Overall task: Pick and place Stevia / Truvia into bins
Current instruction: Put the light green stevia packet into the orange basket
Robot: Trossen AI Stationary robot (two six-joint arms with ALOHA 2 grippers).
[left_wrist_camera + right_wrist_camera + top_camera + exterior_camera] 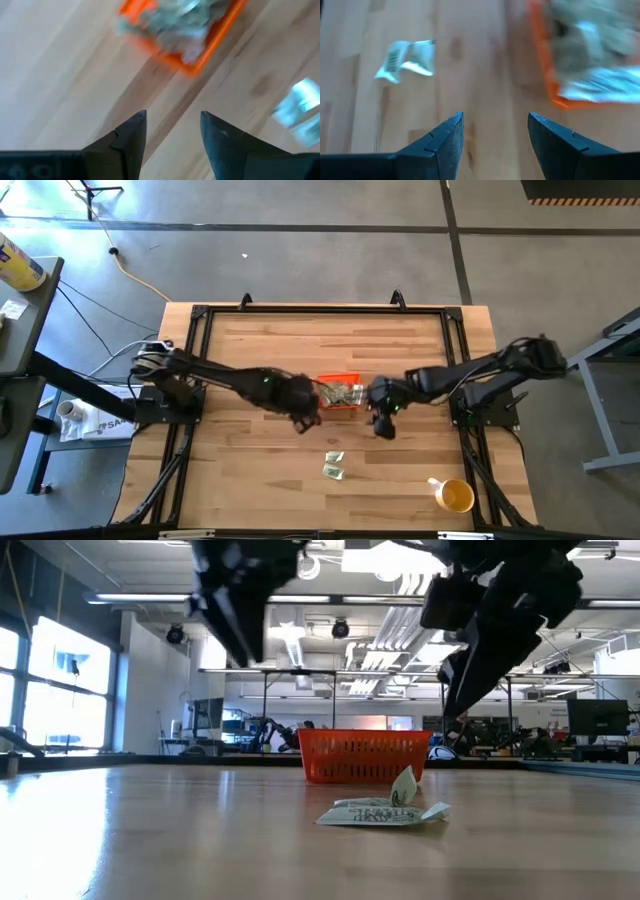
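The orange bin (340, 392) sits at the table's middle, filled with several pale green and white packets (345, 393). Two more packets lie flat on the wood nearer the near edge (334, 456) (333, 471); in the low view they lie in front of the bin (385, 810). My left gripper (172, 132) hovers open just left of the bin (210, 45), above the table. My right gripper (495, 132) hovers open just right of the bin (547, 75), with a loose packet (407, 60) ahead of it. Both grippers are empty.
A round yellow cup (456, 496) stands near the table's near right corner. Bare wood lies around the loose packets and along the far side. The black frame rails (320, 310) border the table.
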